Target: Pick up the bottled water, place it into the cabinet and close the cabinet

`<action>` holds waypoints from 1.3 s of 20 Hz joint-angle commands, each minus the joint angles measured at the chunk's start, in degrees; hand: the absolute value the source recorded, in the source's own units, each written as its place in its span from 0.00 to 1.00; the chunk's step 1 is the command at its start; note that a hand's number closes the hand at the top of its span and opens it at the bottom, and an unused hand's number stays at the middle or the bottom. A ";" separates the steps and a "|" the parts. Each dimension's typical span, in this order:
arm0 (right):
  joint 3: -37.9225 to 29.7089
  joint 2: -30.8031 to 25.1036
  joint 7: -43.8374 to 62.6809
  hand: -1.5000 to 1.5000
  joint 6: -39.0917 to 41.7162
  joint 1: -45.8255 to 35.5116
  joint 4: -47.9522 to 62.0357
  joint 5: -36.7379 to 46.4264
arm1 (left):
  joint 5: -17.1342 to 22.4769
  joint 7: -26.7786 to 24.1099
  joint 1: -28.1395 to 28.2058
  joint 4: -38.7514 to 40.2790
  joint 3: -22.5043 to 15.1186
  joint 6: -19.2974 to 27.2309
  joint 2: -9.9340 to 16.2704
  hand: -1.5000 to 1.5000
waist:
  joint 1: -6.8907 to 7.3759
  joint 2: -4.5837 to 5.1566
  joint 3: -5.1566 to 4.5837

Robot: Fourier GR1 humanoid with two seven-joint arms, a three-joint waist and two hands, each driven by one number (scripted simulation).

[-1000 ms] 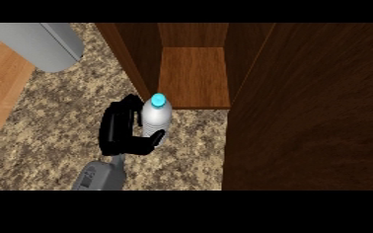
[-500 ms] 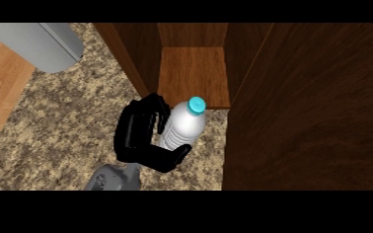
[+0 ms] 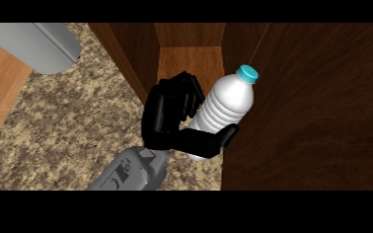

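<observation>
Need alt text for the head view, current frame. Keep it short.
A black robot hand on a grey forearm grips a white water bottle with a blue cap, holding it tilted at the open front of a brown wooden cabinet. Below is a speckled stone counter, with a grey object at upper left.

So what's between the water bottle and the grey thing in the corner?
In the head view, the robot's hand gripping the bottle, then the cabinet's wooden side wall, then speckled counter up to the grey thing.
</observation>
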 commanded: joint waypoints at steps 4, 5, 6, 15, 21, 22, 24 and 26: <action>-4.66 -1.22 4.66 0.00 -0.96 -1.62 -5.90 -7.92 | -0.21 4.21 -13.12 7.73 2.78 8.30 -0.02 1.00 | 0.06 0.14 0.01; -7.67 -3.35 3.59 0.00 0.77 -2.58 -3.59 -10.20 | 1.23 0.29 -13.01 11.52 3.84 6.40 -0.02 1.00 | -0.26 0.26 0.01; -5.43 -0.62 2.36 0.00 0.76 -2.17 -2.25 -5.94 | 1.88 0.21 -13.75 11.82 2.35 8.94 -0.02 1.00 | -0.41 0.07 0.01; -6.85 0.36 1.97 0.00 3.12 0.56 -3.33 -8.03 | 4.42 -3.12 -21.44 25.64 4.34 8.07 -0.02 1.00 | -1.09 0.09 0.00; -9.26 -1.96 4.78 0.00 3.87 0.26 -4.71 -13.34 | 4.36 -5.58 -22.53 34.44 4.35 5.98 -0.02 1.00 | -0.54 0.24 -0.02; -5.74 0.32 5.47 0.00 2.46 -0.66 -5.61 -9.71 | 5.11 -4.89 -26.23 37.58 8.19 3.39 1.03 1.00 | -0.60 0.40 -0.04; -8.82 -1.21 2.86 0.00 3.92 -2.08 -3.03 -10.89 | 6.84 -7.75 -27.12 41.49 7.04 5.43 -0.01 1.00 | -1.64 0.53 -0.02; -9.10 -1.53 3.50 0.00 4.94 -0.96 -3.28 -11.84 | 7.94 -9.61 -25.86 42.10 8.84 4.08 -0.01 1.00 | -1.32 0.44 -0.03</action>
